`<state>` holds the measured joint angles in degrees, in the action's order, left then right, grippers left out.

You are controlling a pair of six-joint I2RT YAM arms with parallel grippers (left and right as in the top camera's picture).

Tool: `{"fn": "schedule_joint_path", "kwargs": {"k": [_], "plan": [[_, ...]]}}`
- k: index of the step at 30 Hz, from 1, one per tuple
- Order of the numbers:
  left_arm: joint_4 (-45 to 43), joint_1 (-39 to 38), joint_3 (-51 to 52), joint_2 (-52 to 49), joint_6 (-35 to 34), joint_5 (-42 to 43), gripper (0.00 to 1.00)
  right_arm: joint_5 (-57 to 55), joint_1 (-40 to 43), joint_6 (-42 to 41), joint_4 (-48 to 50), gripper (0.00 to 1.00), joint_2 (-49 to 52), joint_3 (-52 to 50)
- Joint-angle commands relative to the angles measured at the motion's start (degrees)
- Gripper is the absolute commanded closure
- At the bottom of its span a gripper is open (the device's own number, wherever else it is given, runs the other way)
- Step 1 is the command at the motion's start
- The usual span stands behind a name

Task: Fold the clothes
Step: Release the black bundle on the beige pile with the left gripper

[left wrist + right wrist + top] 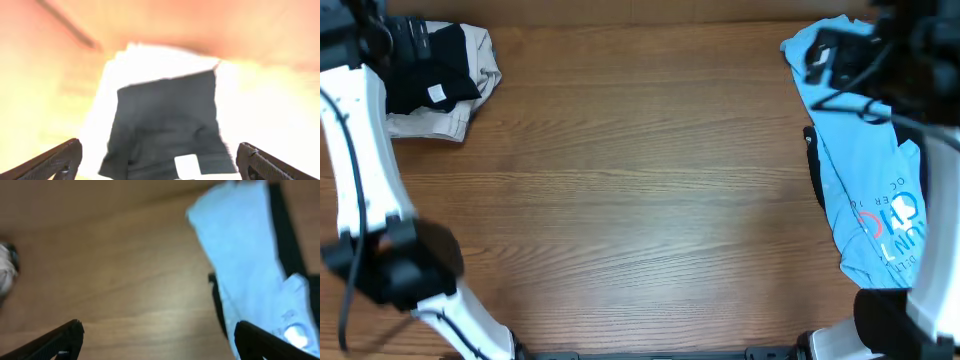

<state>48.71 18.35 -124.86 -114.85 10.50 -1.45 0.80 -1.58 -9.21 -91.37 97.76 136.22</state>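
Black T-shirt (445, 62) atop beige trousers (486, 58); blue T-shirt (865, 165) far right

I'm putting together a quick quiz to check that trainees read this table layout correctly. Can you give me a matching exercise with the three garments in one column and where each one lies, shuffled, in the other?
Things:
1. black T-shirt
2. beige trousers
3. light blue T-shirt

Places:
A. along the right edge of the table, printed lettering showing
B. far-left corner, at the bottom of the pile
C. far-left corner, on top of the pile, small white tag showing

Pairs: 1-C, 2-B, 3-A.
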Motion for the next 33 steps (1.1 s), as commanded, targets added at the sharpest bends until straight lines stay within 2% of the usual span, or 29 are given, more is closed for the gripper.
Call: {"fn": "schedule_joint_path", "kwargs": {"k": [1,4,9,18,27,33], "plan": [[0.37,-2.75,-2.05,8.13,-0.70,-0.02,0.00,-2.69,0.04,0.66,-3.96,0.00,-5.16,13.81],[0.37,-3.56,-2.05,10.12,-0.68,-0.02,0.00,-2.67,0.04,0.66,-5.40,0.00,-8.02,20.98],[0.42,-3.76,-1.92,10.25,-0.68,-0.02,0.00,-2.69,0.04,0.66,-5.42,0.00,-13.35,25.55],[0.83,-3.76,-1.62,10.05,-0.68,-0.02,0.00,-2.67,0.04,0.66,-5.66,0.00,-21.16,25.44],[0.83,-3.76,-1.60,10.05,-0.68,-0.02,0.00,-2.71,0.04,0.66,-5.60,0.00,-21.20,24.30],[0.83,-3.76,-1.60,10.05,-0.68,-0.02,0.00,-7.37,0.04,0.68,-4.83,0.00,-21.49,18.75]]}}
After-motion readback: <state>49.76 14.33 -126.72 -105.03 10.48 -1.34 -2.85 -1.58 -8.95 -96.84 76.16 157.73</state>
